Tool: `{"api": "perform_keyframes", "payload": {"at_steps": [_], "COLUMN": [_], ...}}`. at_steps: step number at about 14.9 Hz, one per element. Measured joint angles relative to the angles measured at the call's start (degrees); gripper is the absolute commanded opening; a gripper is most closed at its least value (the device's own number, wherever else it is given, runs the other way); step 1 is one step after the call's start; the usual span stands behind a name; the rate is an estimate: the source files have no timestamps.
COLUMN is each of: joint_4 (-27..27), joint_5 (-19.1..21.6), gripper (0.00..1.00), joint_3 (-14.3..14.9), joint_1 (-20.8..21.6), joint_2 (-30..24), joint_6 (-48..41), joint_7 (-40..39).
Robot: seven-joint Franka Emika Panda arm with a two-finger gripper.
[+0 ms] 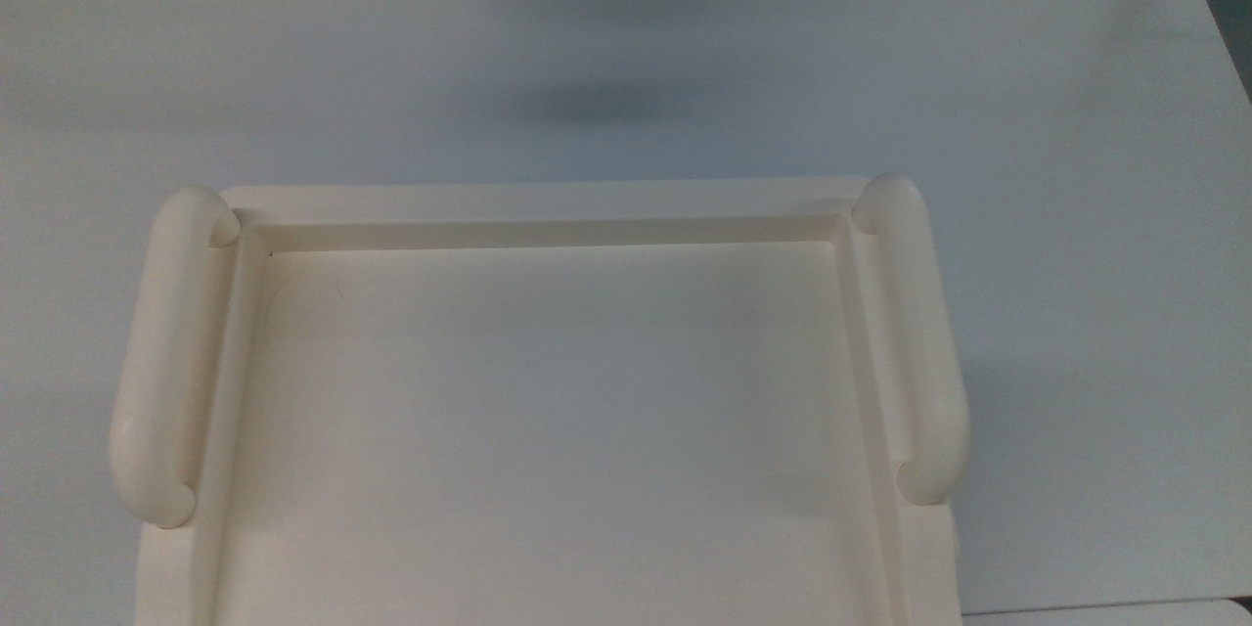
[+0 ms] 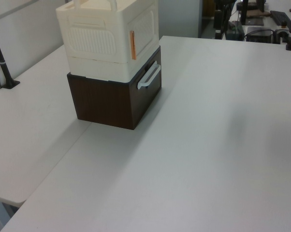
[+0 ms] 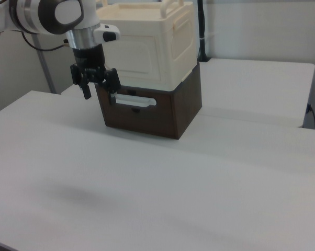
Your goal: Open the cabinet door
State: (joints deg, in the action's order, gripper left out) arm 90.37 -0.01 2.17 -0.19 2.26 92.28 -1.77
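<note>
We hang our gripper (image 3: 99, 93), fingers apart and empty, well above the table. The cabinet door (image 3: 135, 52) stands closed beyond it; next, we judge, comes reaching its handle.

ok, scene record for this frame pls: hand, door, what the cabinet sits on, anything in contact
hand: open, in the air in front of the cabinet, holding nothing
cabinet door: dark brown panel on the front of the lower box, closed
base: white table under the dark brown cabinet, white handle on the cabinet's front
table: white, bare around the cabinet
contact: none visible between hand and cabinet
</note>
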Motion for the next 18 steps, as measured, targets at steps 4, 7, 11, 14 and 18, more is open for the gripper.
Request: {"api": "perform_keyframes", "payload": {"at_steps": [4,7,11,14,18], "joint_4": [0.00,0.00,0.01,-1.94,-9.32], "joint_5": [0.05,1.20,2.02,5.86,7.85], "gripper": [1.00,1.00,1.00,1.00,1.00], "joint_3": [0.13,0.13,0.10,0.04,0.00], "joint_1": [-0.17,-0.13,1.11,4.18,8.69], "joint_2": [0.00,0.13,2.64,6.64,12.36], "joint_6": [0.00,0.80,7.45,14.41,22.22], "joint_7": [-1.55,-2.02,-2.23,-2.23,-2.16]}}
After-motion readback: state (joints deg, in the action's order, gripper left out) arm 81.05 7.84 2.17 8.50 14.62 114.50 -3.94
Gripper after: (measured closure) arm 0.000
